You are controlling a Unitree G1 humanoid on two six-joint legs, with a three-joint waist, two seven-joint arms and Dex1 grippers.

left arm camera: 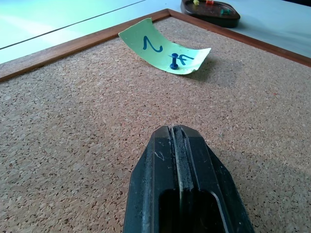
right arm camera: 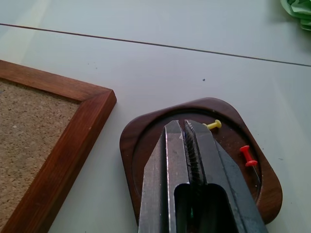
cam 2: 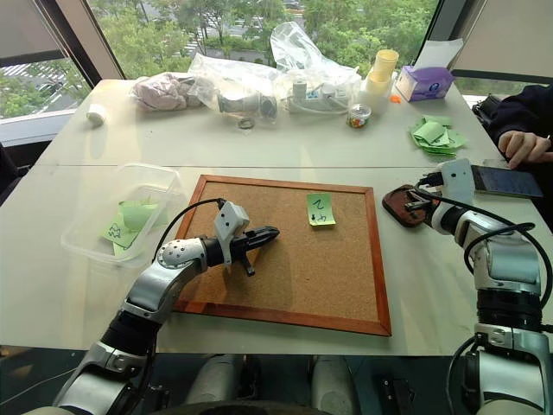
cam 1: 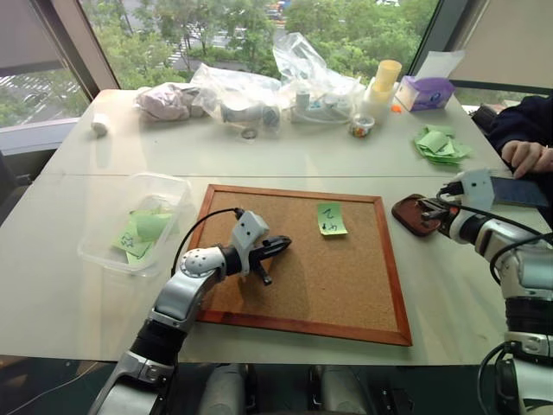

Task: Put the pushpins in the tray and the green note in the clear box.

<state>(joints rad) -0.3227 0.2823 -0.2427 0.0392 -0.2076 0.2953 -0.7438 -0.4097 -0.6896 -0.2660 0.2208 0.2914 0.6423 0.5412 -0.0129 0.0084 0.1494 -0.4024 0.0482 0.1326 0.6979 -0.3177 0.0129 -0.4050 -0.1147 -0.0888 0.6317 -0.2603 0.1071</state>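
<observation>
The green note [cam 1: 331, 219] lies at about one o'clock on the cork board [cam 1: 259, 294], held by one blue pushpin [left arm camera: 173, 63]; it is thin, limp paper that would tear if pulled, so the pin's small hard head is the place to nip first, then a curled edge. The left wrist view shows that pin and curl, which the head views blur. The right wrist view shows the right pincer [right arm camera: 187, 127] closed over the tray [right arm camera: 131, 145], beside red and yellow pins. The left pincer [left arm camera: 178, 132] is closed, empty, above the cork.
</observation>
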